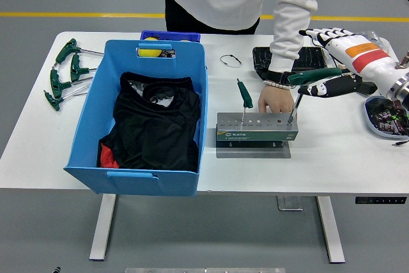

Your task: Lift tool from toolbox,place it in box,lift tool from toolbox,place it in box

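Robot's right hand [335, 62], fingers spread and holding nothing, reaches the green T-handle tool [305, 84] standing in the toolbox [257, 130] on the counter [332, 158]; rigid, light, best gripped by its handle.

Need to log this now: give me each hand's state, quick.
Left hand: not in view.
Right hand: open, fingers spread by the green T-handle tool in the toolbox, not gripping it.
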Robot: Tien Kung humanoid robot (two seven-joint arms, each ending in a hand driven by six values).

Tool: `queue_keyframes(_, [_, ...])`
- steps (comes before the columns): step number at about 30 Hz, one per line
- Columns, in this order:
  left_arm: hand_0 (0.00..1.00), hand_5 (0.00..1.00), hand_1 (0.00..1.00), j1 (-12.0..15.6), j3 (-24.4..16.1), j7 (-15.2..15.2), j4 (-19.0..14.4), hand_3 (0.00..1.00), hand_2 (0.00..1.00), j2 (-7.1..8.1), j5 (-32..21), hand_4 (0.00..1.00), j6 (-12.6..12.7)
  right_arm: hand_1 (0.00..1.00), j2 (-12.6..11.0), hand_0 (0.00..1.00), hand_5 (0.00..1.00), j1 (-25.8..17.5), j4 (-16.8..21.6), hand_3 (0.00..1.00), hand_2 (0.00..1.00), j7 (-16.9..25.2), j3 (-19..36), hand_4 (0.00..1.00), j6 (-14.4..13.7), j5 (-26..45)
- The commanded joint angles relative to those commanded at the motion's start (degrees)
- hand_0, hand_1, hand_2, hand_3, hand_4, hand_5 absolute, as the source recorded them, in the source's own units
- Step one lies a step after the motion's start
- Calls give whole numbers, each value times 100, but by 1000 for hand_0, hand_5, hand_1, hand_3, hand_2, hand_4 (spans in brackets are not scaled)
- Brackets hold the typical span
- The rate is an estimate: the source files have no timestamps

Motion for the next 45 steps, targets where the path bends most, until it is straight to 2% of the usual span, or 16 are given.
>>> queue_keyframes(1, [833,632,865,-1,4,2,0,805,903,1,-1,765,1,886,26,943,587,85,-66,926,847,-21,-88,998,39,-26])
queue_keyframes(6, [833,632,865,-14,13,5,0,805,903,4,-1,765,8,886,104,943,587,430,-284,926,847,-94,-489,998,223,-70])
queue_keyframes(7, [833,632,866,-20,26,2,0,805,902,5,-13,765,10,742,119,779,581,482,-328,820,717,-106,-546,998,238,-89])
queue_keyframes(12, [833,632,866,-39,41,-20,0,805,902,11,-55,765,29,742,207,779,581,681,-499,820,717,-160,-748,998,275,-192])
queue_keyframes(13, [834,629,871,-42,44,-23,0,803,899,10,-64,763,33,591,230,629,594,719,-539,703,606,-187,-784,998,307,-194])
queue_keyframes(18, [834,629,871,-57,91,-30,0,803,899,9,-109,763,38,591,317,629,594,862,-739,703,606,-311,-946,998,433,-168])
queue_keyframes(19, [834,627,870,-58,91,-29,0,803,897,8,-109,762,38,496,329,479,687,875,-769,607,501,-323,-963,998,442,-154])
queue_keyframes(24, [834,627,870,-64,118,-34,0,803,897,10,-134,762,34,496,397,479,687,923,-959,607,501,-377,-1056,998,458,-59])
queue_keyframes(25, [835,626,870,-65,128,-35,0,801,898,11,-143,761,33,440,411,429,722,935,-1010,540,453,-389,-1073,998,465,-49])
queue_keyframes(30, [835,626,870,-70,157,-40,0,801,898,16,-163,761,30,440,456,429,722,984,-1202,540,453,-404,-1126,998,468,-54])
queue_keyframes(31, [835,623,870,-71,155,-41,0,800,895,17,-162,761,30,372,457,393,744,988,-1213,433,395,-410,-1132,998,477,-53])
queue_keyframes(36, [835,623,870,-76,155,-52,0,800,895,18,-175,761,33,372,451,393,744,1006,-1242,433,395,-466,-1202,998,563,-43])
queue_keyframes(37, [836,621,869,-79,155,-53,0,796,894,18,-177,759,34,316,454,366,781,1004,-1247,361,339,-474,-1206,998,569,-39])
queue_keyframes(42, [836,621,869,-92,204,-63,0,796,894,20,-228,759,29,316,488,366,781,987,-1285,361,339,-488,-1224,998,521,-18])
queue_keyframes(43, [835,617,869,-94,210,-62,0,792,892,19,-232,756,28,250,503,330,787,986,-1298,299,274,-491,-1222,998,498,-13])
queue_keyframes(45, [835,617,869,-95,218,-62,0,792,892,19,-237,756,27,250,518,330,787,984,-1317,299,274,-503,-1222,998,479,-13])
